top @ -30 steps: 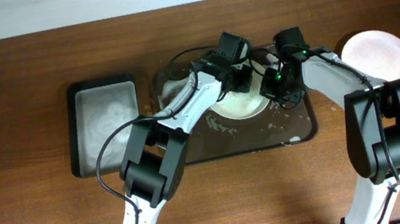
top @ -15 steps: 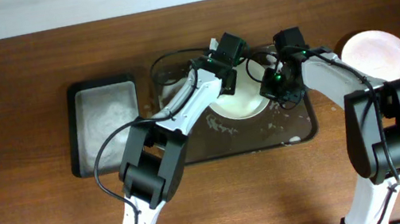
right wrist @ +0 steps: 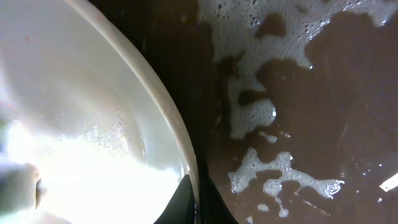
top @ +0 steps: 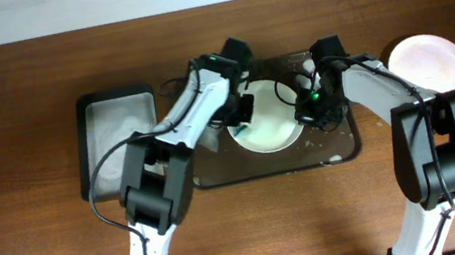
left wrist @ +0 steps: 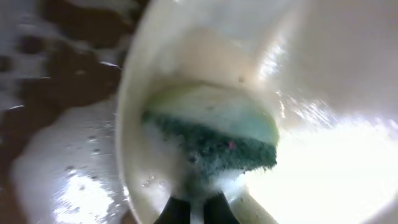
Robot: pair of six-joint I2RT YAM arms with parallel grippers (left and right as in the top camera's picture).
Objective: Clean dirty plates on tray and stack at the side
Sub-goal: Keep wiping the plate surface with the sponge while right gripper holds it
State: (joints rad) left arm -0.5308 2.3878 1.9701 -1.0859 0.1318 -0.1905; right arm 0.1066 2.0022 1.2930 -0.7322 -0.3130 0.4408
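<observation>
A white plate (top: 272, 128) lies in the dark tray (top: 346, 153), which is wet with foam. My left gripper (top: 242, 114) is shut on a sponge with a green scouring face (left wrist: 217, 134), and the sponge presses on the plate's left inner side (left wrist: 323, 74). My right gripper (top: 309, 113) is shut on the plate's right rim, which runs between its dark fingertips (right wrist: 186, 199) in the right wrist view. Another white plate (top: 428, 64) with a pinkish tint sits on the table to the right of the tray.
A narrower dark tub (top: 118, 145) holding white foam stands left of the tray. Foam patches (right wrist: 261, 112) spread over the tray floor beside the plate. Both arms cross over the tray from the table's near side.
The left gripper has carried the sponge from the plate's far right part across to its left side. The right gripper has kept its hold on the rim.
</observation>
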